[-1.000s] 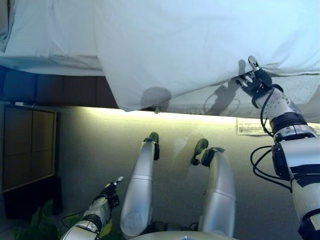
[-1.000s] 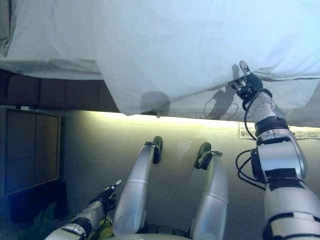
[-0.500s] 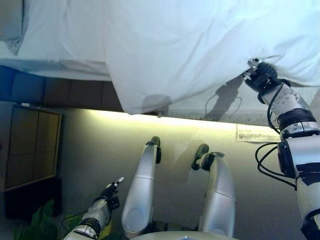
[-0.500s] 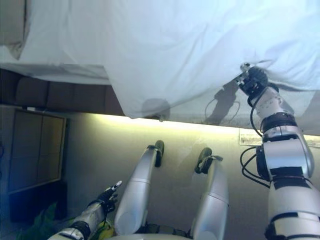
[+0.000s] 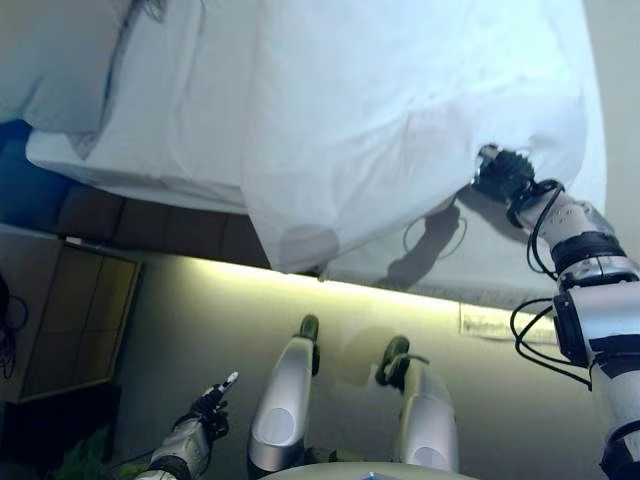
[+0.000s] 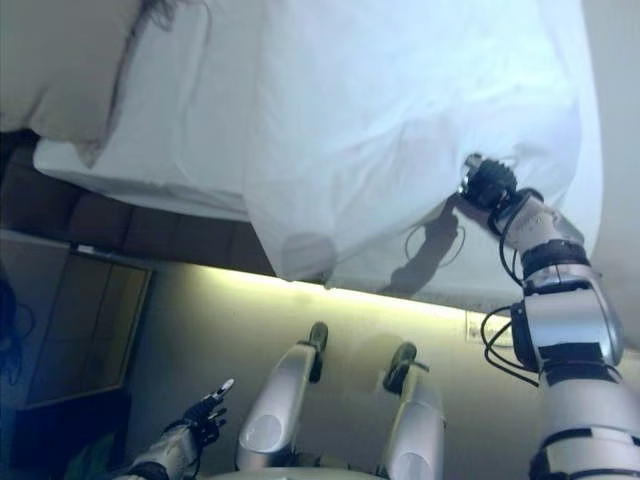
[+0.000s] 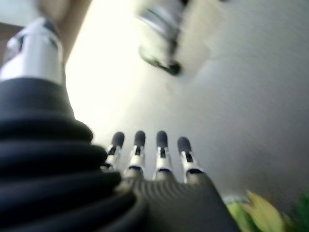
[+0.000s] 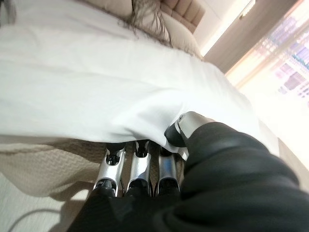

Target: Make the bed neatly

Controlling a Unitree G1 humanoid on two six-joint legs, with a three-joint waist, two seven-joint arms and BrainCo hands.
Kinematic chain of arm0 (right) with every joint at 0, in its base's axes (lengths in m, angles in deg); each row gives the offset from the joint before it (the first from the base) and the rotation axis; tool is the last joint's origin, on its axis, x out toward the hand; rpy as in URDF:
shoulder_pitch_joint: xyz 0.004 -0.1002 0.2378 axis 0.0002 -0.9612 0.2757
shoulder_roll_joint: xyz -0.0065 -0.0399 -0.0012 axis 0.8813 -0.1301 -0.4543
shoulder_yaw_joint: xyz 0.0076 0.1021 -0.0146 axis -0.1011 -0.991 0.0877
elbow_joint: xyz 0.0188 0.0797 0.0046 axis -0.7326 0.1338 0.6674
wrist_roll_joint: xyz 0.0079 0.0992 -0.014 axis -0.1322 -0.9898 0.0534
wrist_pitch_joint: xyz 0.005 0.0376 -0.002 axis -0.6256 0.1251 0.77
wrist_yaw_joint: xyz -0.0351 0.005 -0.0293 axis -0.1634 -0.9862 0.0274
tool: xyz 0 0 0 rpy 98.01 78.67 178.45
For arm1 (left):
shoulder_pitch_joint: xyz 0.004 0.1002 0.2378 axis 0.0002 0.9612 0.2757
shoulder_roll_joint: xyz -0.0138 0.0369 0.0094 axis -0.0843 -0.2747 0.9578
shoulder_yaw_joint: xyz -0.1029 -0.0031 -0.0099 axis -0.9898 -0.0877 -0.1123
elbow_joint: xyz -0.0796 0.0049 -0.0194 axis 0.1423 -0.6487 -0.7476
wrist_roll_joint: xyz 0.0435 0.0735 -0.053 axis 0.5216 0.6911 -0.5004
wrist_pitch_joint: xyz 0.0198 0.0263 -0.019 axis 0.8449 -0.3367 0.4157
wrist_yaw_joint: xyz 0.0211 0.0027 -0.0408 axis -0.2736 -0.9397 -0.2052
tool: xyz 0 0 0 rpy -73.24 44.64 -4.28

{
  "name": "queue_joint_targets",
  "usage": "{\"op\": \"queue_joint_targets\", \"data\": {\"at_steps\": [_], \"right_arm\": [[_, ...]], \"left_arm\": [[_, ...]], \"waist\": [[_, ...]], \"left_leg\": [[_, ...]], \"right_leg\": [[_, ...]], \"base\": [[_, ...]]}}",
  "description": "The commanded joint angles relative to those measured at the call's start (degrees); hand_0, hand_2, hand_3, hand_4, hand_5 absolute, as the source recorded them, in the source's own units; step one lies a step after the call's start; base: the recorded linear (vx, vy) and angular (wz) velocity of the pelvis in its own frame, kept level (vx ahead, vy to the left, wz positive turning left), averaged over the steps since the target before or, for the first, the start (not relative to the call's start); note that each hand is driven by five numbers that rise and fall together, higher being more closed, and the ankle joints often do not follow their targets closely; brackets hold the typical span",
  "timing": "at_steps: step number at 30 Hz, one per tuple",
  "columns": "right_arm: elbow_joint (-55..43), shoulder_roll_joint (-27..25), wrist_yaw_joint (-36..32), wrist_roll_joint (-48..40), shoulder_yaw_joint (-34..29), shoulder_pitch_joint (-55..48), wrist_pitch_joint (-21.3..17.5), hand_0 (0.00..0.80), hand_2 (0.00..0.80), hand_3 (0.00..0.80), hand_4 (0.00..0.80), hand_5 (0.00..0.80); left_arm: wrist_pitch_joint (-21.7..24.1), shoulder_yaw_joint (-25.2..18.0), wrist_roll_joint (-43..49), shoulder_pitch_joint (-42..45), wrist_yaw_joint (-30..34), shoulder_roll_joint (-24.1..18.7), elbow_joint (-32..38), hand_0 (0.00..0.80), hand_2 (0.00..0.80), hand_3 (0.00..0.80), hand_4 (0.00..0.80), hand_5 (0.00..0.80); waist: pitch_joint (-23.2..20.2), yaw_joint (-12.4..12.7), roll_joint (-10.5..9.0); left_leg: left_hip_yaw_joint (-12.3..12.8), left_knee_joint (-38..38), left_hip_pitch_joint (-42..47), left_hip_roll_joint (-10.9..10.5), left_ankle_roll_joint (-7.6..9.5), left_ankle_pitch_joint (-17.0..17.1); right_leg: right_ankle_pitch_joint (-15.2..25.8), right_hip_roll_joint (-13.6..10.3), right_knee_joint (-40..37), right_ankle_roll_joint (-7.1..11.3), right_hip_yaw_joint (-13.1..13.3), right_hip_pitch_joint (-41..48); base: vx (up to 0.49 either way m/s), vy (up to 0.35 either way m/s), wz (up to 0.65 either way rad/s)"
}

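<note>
Right robot hand outstretched, fingers clamped on white duvet edge

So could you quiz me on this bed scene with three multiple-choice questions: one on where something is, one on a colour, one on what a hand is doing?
1. Where does the left hand hang?
A. Beside the robot's leg
B. On the pillow
C. Under the duvet

2. What colour is the duvet?
A. Navy
B. White
C. Red

3. What is the right hand doing?
A. Hanging open and empty
B. Pinching the duvet's edge
C. Lying flat on the pillow

Answers: 1 A, it shows beside the leg, far from the bed. 2 B, the cloth is white throughout. 3 B, the right wrist view shows fingers and thumb closed on the hem.
</note>
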Motion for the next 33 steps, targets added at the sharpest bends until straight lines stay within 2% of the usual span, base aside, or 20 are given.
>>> {"op": "queue_joint_targets", "data": {"at_steps": [1, 5, 9, 12, 15, 21, 26, 33], "right_arm": [[-6.1, 1.1, -3.9, -2.0, -1.4, -0.8, -0.6, 0.800, 0.800, 0.800, 0.800, 0.800], [-8.0, 2.9, -3.1, -4.4, -1.8, -3.0, 0.7, 0.800, 0.800, 0.800, 0.800, 0.800], [-8.8, 5.4, -2.2, -5.8, -1.9, -4.8, 1.6, 0.800, 0.800, 0.800, 0.800, 0.800], [-9.0, 8.5, -1.9, -6.1, -1.2, -4.8, 2.0, 0.800, 0.800, 0.800, 0.800, 0.800], [-10.8, 11.1, -1.2, -6.6, 0.8, -5.3, 2.0, 0.800, 0.800, 0.800, 0.800, 0.800], [-14.8, 15.8, 1.5, -8.6, 2.1, -7.5, 1.4, 0.800, 0.800, 0.800, 0.800, 0.800], [-18.0, 18.8, 3.6, -10.9, 2.5, -8.7, -2.6, 0.800, 0.800, 0.800, 0.800, 0.800], [-21.8, 20.2, 5.1, -15.9, 3.1, -8.4, -6.3, 0.800, 0.800, 0.800, 0.800, 0.800]], "left_arm": [[1.0, 1.1, -4.9, -0.5, 1.9, -4.1, 5.5, 0.000, 0.000, 0.000, 0.000, 0.000], [0.4, 2.3, -13.5, -2.5, -0.8, -4.5, 16.0, 0.000, 0.000, 0.000, 0.000, 0.000], [0.6, 2.8, -24.7, -6.0, 0.2, -2.1, 21.1, 0.000, 0.000, 0.000, 0.000, 0.000], [2.0, 3.5, -31.1, -8.9, 2.7, 1.4, 21.2, 0.000, 0.000, 0.000, 0.000, 0.000], [4.5, 5.4, -33.3, -12.6, 2.1, 4.1, 20.9, 0.000, 0.000, 0.000, 0.000, 0.000], [1.0, 5.5, -43.2, -15.1, 2.1, 7.8, 19.0, 0.000, 0.000, 0.000, 0.000, 0.000], [-1.9, 4.5, -51.8, -14.2, 1.4, 9.3, 17.8, 0.000, 0.000, 0.000, 0.000, 0.000], [-5.1, 3.3, -64.4, -11.9, -7.0, 11.0, 14.2, 0.000, 0.000, 0.000, 0.000, 0.000]], "waist": [[-5.7, 1.9, -2.72], [-8.0, 2.0, -3.11], [-10.4, 2.0, -4.29], [-11.6, 1.6, -5.46], [-12.3, 0.8, -6.55], [-13.0, -0.2, -8.21], [-12.6, 0.0, -10.45], [-11.4, 0.9, -13.42]], "left_leg": [[1.1, -3.6, 2.6, 0.7, 0.38, 1.1], [1.0, -10.2, 7.5, 0.7, 0.46, 4.1], [0.9, -16.0, 12.8, 1.1, 0.17, 5.5], [1.3, -18.0, 15.3, 1.5, 0.05, 5.7], [2.0, -18.5, 16.8, 1.9, -0.01, 5.5], [2.6, -18.6, 19.6, 2.8, 0.30, 4.5], [3.1, -18.8, 21.1, 3.8, 0.42, 3.5], [3.2, -19.1, 22.0, 5.0, 0.53, 2.5]], "right_leg": [[3.3, -0.8, -12.5, 2.98, -1.0, 9.8], [6.3, -0.1, -18.8, 3.32, -2.2, 15.2], [7.5, 0.9, -23.4, 3.72, -3.3, 20.6], [8.0, 1.6, -24.9, 3.67, -3.5, 22.6], [8.2, 1.8, -25.5, 3.62, -3.3, 23.9], [8.7, 2.4, -26.2, 3.89, -2.7, 26.0], [9.2, 3.3, -27.2, 4.45, -2.2, 27.4], [9.5, 4.3, -27.7, 4.92, -2.5, 28.3]], "base": [[0.118, 0.003, 0.06], [0.043, 0.033, 0.09], [0.145, -0.005, 0.11], [0.133, -0.025, 0.04], [0.116, -0.023, -0.01], [0.141, -0.047, -0.01], [0.084, -0.125, -0.02], [0.050, -0.127, -0.02]]}}
